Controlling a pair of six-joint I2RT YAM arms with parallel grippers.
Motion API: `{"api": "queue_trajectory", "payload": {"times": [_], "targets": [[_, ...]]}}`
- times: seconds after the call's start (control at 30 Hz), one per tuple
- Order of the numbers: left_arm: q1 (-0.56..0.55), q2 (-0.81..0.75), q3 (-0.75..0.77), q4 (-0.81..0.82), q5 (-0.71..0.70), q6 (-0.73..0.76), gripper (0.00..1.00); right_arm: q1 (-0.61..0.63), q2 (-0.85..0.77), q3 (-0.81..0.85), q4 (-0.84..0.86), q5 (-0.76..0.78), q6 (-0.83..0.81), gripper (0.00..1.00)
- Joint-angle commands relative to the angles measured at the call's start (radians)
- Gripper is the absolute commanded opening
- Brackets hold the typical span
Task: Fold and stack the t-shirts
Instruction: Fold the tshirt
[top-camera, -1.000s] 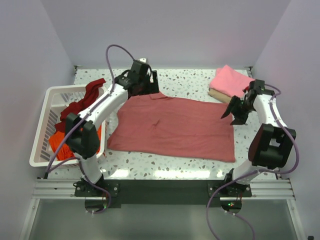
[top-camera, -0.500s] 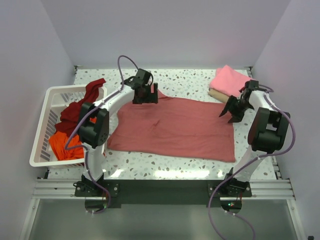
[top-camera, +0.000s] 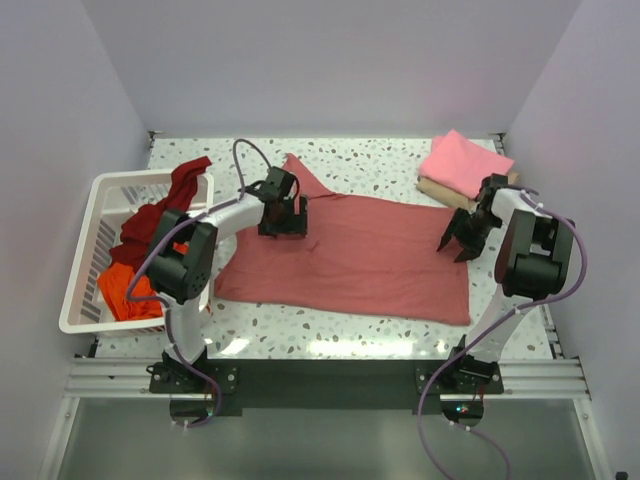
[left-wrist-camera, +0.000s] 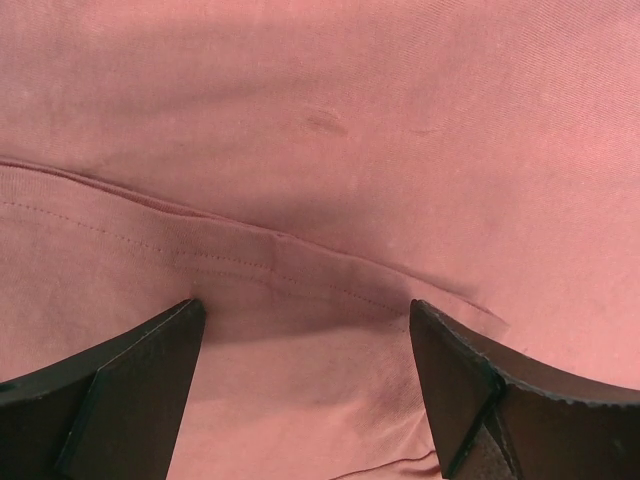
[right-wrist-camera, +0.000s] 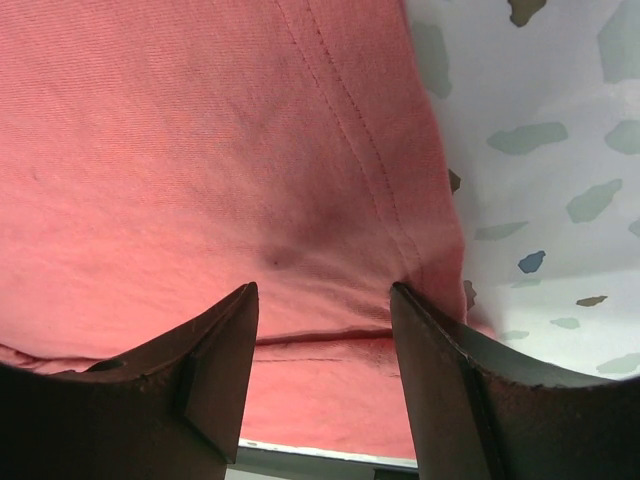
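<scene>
Top external view: the left gripper (top-camera: 284, 222) is now drawn nearer onto the rose-red t-shirt (top-camera: 370, 262), which is spread flat at centre. The right gripper (top-camera: 457, 243) is brought to its right hem. Both are held open with nothing pinched, so a fold is judged imminent.

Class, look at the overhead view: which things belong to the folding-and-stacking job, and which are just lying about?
Belong to the job: rose-red t-shirt spread on the table; folded pink t-shirt; maroon t-shirt and orange t-shirt, both in the white basket.

Just lying about: the white basket itself; tan thing under the pink t-shirt, too hidden to identify.
</scene>
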Motion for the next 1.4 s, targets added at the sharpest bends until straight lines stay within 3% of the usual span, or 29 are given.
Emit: {"api": "queue_trajectory", "payload": {"times": [0.0, 0.37, 0.63, 0.83, 0.97, 1.1, 1.37], "targets": [[0.005, -0.047, -0.057, 0.079, 0.015, -0.003, 0.88, -0.001, 0.055, -0.041, -0.030, 0.131, -0.012, 0.60], [0.004, -0.135, -0.239, 0.133, 0.024, -0.009, 0.87, -0.001, -0.002, -0.148, -0.067, 0.164, 0.015, 0.60], [-0.001, -0.199, -0.267, 0.118, 0.044, -0.015, 0.87, -0.003, -0.089, -0.223, -0.073, 0.179, 0.024, 0.60], [-0.001, -0.201, -0.011, -0.009, 0.056, -0.010, 0.92, -0.001, -0.172, -0.176, -0.110, 0.144, 0.040, 0.60], [0.000, -0.123, 0.196, -0.042, 0.056, -0.013, 0.95, -0.003, -0.265, -0.110, -0.137, 0.128, 0.043, 0.60], [0.002, 0.004, 0.326, -0.048, 0.062, -0.010, 0.82, -0.001, -0.342, -0.059, -0.165, 0.139, 0.032, 0.60], [0.014, 0.215, 0.527, -0.025, 0.031, -0.046, 0.77, -0.003, -0.450, -0.042, -0.197, 0.118, 0.023, 0.60]]}}
